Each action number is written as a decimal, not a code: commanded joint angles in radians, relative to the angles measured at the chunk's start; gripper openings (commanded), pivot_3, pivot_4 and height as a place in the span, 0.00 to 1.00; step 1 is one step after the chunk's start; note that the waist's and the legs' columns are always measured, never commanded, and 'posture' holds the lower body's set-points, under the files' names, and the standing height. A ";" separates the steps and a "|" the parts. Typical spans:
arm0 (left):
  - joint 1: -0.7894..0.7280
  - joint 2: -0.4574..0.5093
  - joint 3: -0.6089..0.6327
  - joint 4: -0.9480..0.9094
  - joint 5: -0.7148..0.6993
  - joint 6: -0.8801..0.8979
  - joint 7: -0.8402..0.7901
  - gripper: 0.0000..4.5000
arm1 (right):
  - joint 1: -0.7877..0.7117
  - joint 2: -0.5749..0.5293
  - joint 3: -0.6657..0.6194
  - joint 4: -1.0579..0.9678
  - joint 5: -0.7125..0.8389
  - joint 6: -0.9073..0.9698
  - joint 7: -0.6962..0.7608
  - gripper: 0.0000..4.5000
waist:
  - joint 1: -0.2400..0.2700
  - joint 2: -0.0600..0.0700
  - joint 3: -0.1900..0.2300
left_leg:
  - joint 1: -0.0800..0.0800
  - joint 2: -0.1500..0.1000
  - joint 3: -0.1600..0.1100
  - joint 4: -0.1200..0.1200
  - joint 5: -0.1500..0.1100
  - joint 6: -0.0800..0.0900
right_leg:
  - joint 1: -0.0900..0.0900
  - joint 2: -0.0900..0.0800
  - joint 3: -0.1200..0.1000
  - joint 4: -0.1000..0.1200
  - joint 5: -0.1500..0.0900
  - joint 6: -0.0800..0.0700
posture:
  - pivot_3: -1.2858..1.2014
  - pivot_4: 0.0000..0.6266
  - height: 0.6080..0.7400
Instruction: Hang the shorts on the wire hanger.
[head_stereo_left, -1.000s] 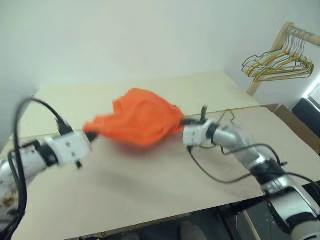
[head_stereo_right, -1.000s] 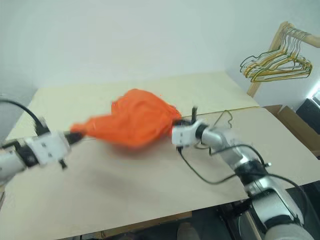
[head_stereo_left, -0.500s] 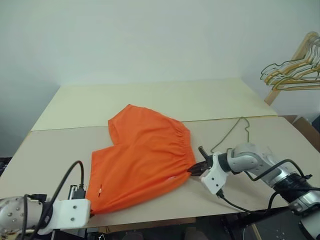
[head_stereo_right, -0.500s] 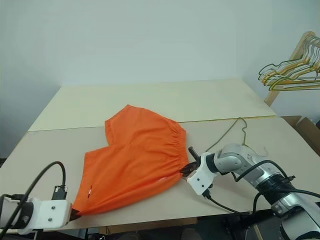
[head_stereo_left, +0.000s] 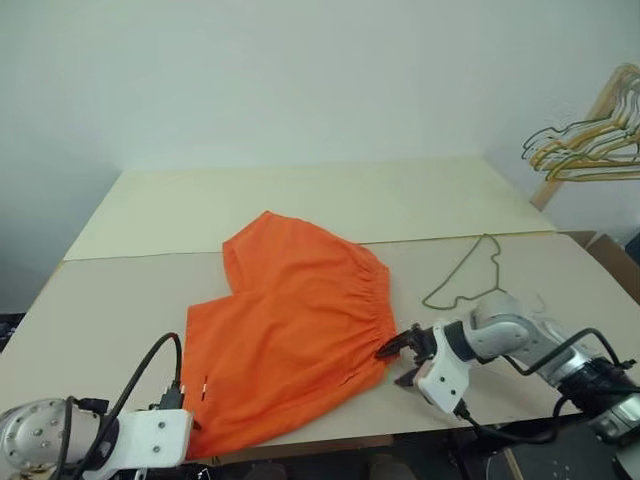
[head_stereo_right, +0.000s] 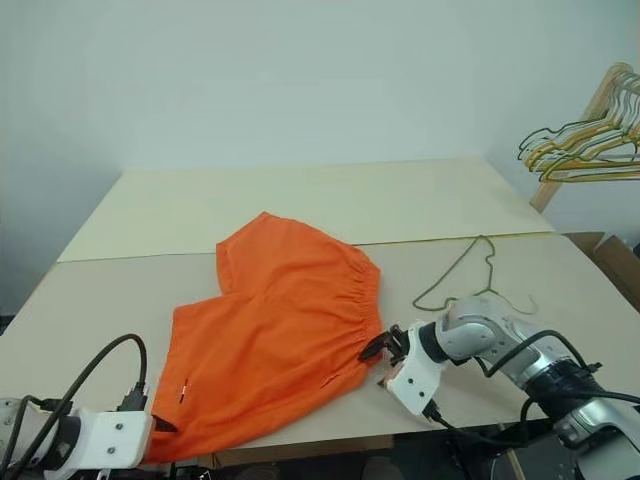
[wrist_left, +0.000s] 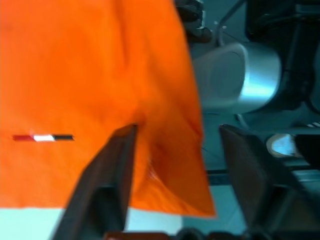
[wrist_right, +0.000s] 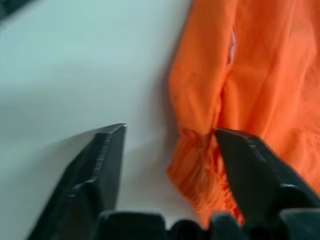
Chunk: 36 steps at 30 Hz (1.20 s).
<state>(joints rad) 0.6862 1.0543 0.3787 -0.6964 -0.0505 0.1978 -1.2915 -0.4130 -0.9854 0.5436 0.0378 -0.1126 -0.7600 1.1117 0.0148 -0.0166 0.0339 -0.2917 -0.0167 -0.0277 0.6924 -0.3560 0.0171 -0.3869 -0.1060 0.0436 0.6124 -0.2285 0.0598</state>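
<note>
The bright orange shorts (head_stereo_left: 290, 335) lie spread flat on the table, their gathered waistband toward my right arm. Beyond that arm the thin olive-green wire hanger (head_stereo_left: 466, 278) rests flat on the table. My right gripper (head_stereo_left: 398, 364) is open at the near end of the waistband, and in the right wrist view the waistband corner (wrist_right: 200, 165) lies loose between its fingers (wrist_right: 100, 170). My left gripper (wrist_left: 175, 145) is open at the shorts' near leg corner by the table's front edge, with the fabric (wrist_left: 100, 65) loose between its fingers (wrist_left: 110, 175).
A wooden rack holds bunched yellow and grey hangers (head_stereo_left: 585, 150) at the far right. The pale table (head_stereo_left: 300, 200) has a seam across its middle. A cardboard box (head_stereo_left: 612, 258) sits past its right edge. The front edge runs just under both grippers.
The shorts were held up between both shut grippers, then brought down and back onto the table. Both grippers have since opened and let go. The camera has levelled out.
</note>
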 joint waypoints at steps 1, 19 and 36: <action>-0.009 -0.003 0.112 -0.046 -0.084 0.027 -0.049 0.94 | 0.034 -0.029 -0.122 -0.098 0.199 0.136 -0.001 1.00 | -0.002 -0.001 0.000 | 0.000 0.000 0.000 0.000 0.000 0.000 | 0.000 0.000 0.000 0.000 0.000 0.000 | 0.55 0.00 1.00; -0.596 -0.131 -0.110 0.031 -0.292 0.170 0.261 0.99 | -0.156 0.251 -0.347 -0.111 0.382 1.809 -0.484 1.00 | 0.001 0.000 -0.001 | -0.013 -0.001 -0.008 0.001 0.002 -0.004 | -0.011 0.001 -0.002 0.000 0.004 0.001 | 0.53 0.00 1.00; -0.777 -0.137 -0.255 0.178 -0.243 0.077 0.270 0.99 | -0.035 0.242 -0.366 -0.128 0.392 1.990 -0.483 1.00 | -0.029 -0.001 -0.003 | -0.031 -0.002 -0.001 0.003 0.007 -0.012 | -0.030 0.000 -0.001 0.001 0.010 0.002 | 0.51 0.00 1.00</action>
<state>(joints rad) -0.0693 0.9101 0.1258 -0.5214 -0.2986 0.2979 -1.0225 -0.4663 -0.7203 0.1987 -0.0750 0.2612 1.1918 0.6143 -0.0140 -0.0172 0.0306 -0.3228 -0.0190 -0.0287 0.6951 -0.3492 0.0050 -0.4167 -0.1059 0.0426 0.6131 -0.2186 0.0622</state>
